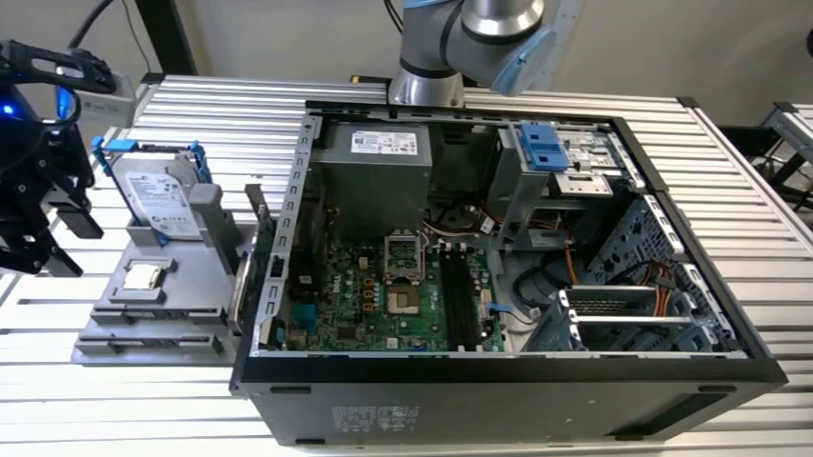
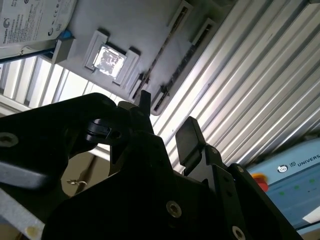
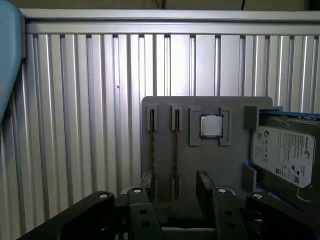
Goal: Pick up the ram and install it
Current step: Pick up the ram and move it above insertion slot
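Hovering above the gray fixture tray (image 3: 165, 107), the gripper (image 3: 175, 186) is standing wide open, its two black fingers (image 3: 205, 184) holding nothing; the ram (image 3: 176, 145) is sitting on edge in the tray's narrow slot nearer the processor chip (image 3: 211, 126), lining up between the fingers in the first wrist view; a hard drive (image 3: 282, 155) is resting beyond the chip; in the exterior view, the tray is lying on the ribbed aluminium table (image 1: 711, 162), just beside the open computer case (image 1: 508, 373), on the exterior view's left.
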Robot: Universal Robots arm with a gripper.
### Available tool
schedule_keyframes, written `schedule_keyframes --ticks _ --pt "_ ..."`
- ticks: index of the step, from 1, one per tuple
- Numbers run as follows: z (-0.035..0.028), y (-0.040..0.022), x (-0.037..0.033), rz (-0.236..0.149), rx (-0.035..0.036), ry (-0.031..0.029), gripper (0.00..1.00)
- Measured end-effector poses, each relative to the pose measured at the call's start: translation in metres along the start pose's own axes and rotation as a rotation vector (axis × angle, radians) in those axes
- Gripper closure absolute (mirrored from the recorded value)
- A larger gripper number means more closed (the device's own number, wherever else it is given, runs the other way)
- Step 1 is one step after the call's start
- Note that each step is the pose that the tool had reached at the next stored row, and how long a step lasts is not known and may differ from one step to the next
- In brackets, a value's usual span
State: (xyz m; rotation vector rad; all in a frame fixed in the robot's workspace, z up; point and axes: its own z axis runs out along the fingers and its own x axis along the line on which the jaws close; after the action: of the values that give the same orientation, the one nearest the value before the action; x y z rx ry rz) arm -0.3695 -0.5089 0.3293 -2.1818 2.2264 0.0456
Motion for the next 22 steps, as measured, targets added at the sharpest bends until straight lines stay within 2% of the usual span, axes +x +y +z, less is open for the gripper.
schedule_keyframes --ticks 7,13,15,22 --pt "0.0082 0.0000 0.0003 0.000 0.0001 -0.0001 0.00" --pt "0.0189 -0.0010 0.0005 0.000 0.0015 0.0003 0.00" --pt "0.0225 -0.0011 0.0004 0.000 0.0016 0.0035 0.00" --pt "0.0352 -0.0011 0.0007 0.000 0.0017 0.0038 0.00"
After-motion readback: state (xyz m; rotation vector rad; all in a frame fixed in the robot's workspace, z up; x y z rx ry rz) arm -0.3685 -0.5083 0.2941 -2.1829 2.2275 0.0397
